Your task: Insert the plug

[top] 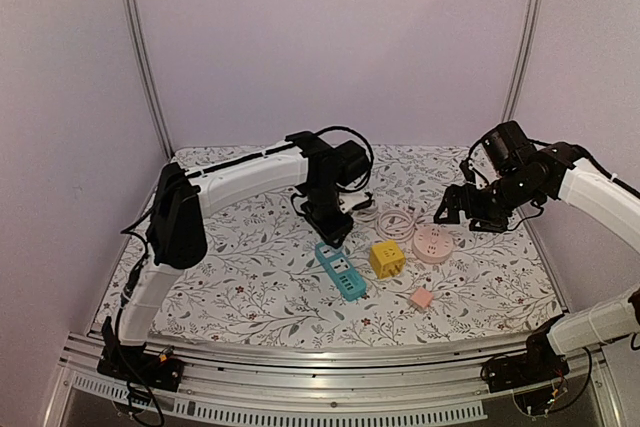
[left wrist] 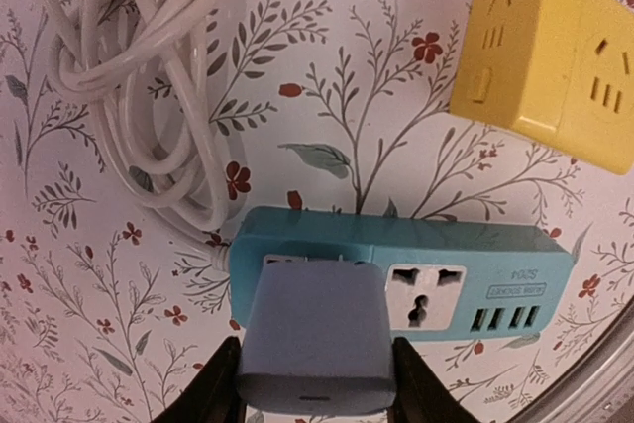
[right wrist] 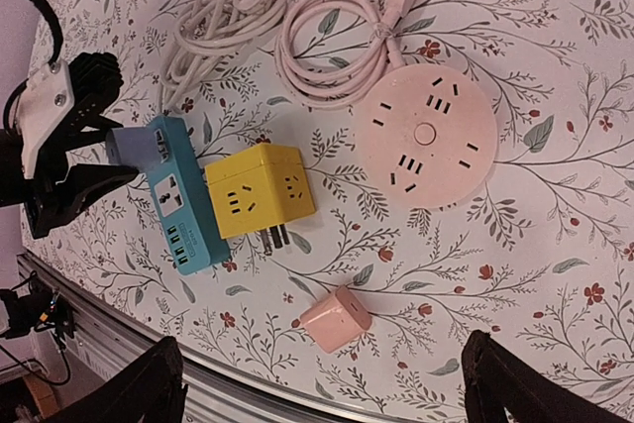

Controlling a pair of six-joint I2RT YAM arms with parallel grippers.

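Observation:
My left gripper (left wrist: pixel 315 388) is shut on a blue-grey plug block (left wrist: pixel 315 339), one finger on each side. The block sits over the left-end socket of the teal power strip (left wrist: pixel 475 255), prongs at the socket face; how deep they sit is hidden. From above, the left gripper (top: pixel 335 230) stands over the strip's far end (top: pixel 340 272). The right wrist view shows the plug (right wrist: pixel 129 146) against the strip (right wrist: pixel 183 210). My right gripper (top: pixel 455 209) is open and empty, hovering above the table's right side.
A yellow cube socket (top: pixel 387 258) lies right of the strip. A round pink power strip (top: pixel 432 244) with its coiled cable (right wrist: pixel 337 47) is further right. A small pink charger (right wrist: pixel 335 319) lies near the front edge. A coiled white cable (left wrist: pixel 149 76) lies behind the strip.

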